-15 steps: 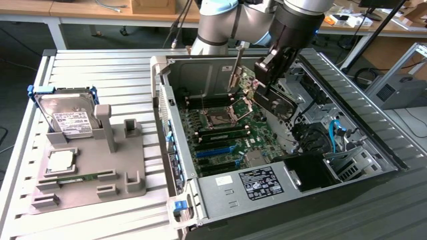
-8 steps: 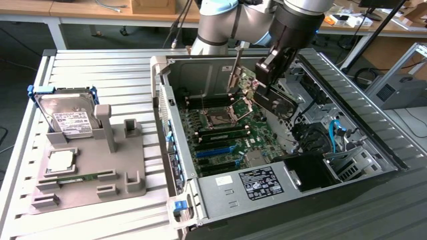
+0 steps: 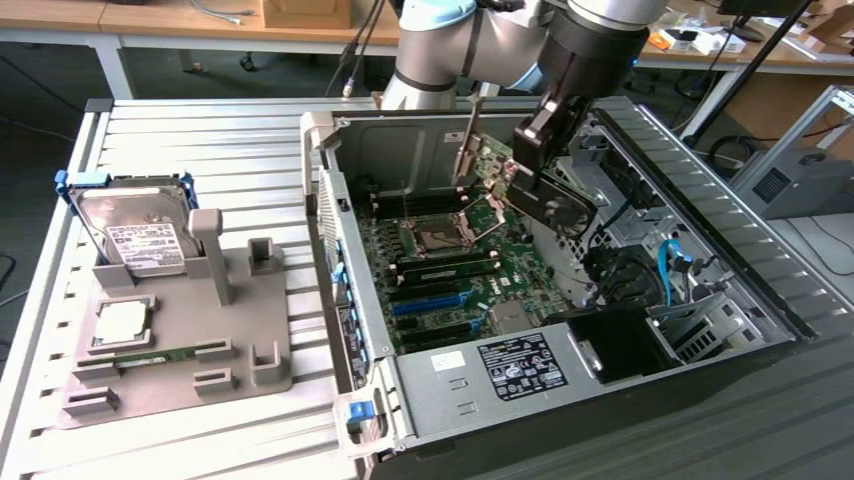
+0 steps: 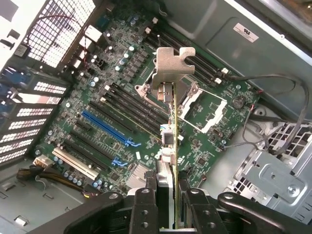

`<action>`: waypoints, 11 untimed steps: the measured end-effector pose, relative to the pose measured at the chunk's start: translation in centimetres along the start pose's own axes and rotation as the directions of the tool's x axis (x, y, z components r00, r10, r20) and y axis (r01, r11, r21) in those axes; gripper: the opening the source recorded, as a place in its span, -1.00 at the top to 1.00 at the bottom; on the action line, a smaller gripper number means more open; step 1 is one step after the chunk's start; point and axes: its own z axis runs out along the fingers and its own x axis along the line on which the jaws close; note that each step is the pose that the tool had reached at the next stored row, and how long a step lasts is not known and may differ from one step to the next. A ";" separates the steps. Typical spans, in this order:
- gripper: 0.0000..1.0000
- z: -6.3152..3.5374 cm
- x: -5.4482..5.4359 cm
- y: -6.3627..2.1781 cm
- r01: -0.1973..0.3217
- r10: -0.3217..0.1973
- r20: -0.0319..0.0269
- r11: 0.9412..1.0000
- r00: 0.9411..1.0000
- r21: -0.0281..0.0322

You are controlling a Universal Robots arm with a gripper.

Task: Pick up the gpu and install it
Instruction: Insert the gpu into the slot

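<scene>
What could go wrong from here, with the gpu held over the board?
1. The gpu hangs edge-on near the socket, not above the blue slot; lowered here, it may strike board parts.
2. The fingers pinch just the middle, so the card may tilt when it meets a slot.
3. The bracket at the far end could snag on the rear grille.

The gripper (image 4: pixel 167 190) clamps the gpu (image 4: pixel 168 129) edge-on, its silver bracket (image 4: pixel 170 61) hanging above the green motherboard (image 4: pixel 209 146)
</scene>
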 end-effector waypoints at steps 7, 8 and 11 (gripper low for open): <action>0.46 0.00 0.0 0.00 0.048 -0.048 0.000 0.999 0.999 -0.001; 0.46 0.00 0.0 0.00 0.053 -0.053 0.000 0.999 0.999 -0.001; 0.46 0.00 0.0 0.00 0.076 -0.076 0.000 0.997 0.997 -0.002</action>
